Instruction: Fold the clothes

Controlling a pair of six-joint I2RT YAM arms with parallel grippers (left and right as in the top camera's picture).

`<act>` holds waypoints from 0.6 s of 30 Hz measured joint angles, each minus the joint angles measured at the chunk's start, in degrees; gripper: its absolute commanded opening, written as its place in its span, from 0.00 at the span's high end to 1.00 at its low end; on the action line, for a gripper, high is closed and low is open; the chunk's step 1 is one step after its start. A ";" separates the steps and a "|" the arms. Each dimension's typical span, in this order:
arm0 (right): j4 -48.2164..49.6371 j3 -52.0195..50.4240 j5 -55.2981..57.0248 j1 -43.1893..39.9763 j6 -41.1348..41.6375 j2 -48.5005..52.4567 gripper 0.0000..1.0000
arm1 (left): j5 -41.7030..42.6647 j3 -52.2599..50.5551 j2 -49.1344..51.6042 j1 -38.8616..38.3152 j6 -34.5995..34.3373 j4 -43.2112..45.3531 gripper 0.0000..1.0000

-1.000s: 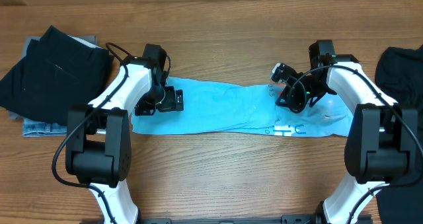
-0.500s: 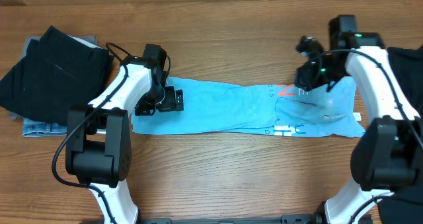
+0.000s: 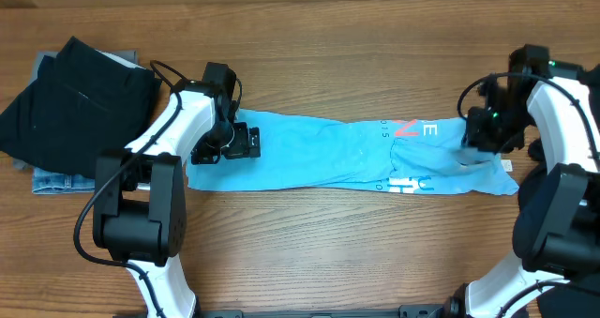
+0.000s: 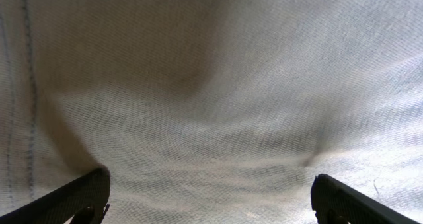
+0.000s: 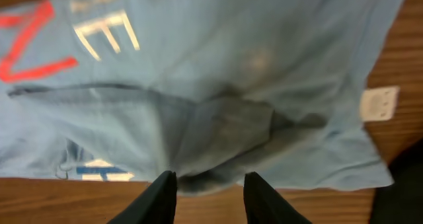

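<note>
The light blue T-shirt lies as a long strip across the middle of the table, with red and pale lettering near its right end. My left gripper is open and rests on the shirt's left end. In the left wrist view its fingers stand wide apart over pale cloth. My right gripper is at the shirt's right end. In the right wrist view its fingers stand partly open and empty above the shirt near the front edge.
A pile of dark garments on folded jeans lies at the far left. Another dark garment lies at the right edge. A white label sticks out at the shirt's right corner.
My right gripper has moved from the strip's middle to its right end, passing above the shirt and uncovering the red lettering. The left arm has not moved.
</note>
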 measured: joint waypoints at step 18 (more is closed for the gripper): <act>11.15 -15.82 -2.54 0.39 5.05 0.00 0.69 | 0.00 0.00 0.00 0.00 0.00 0.00 0.00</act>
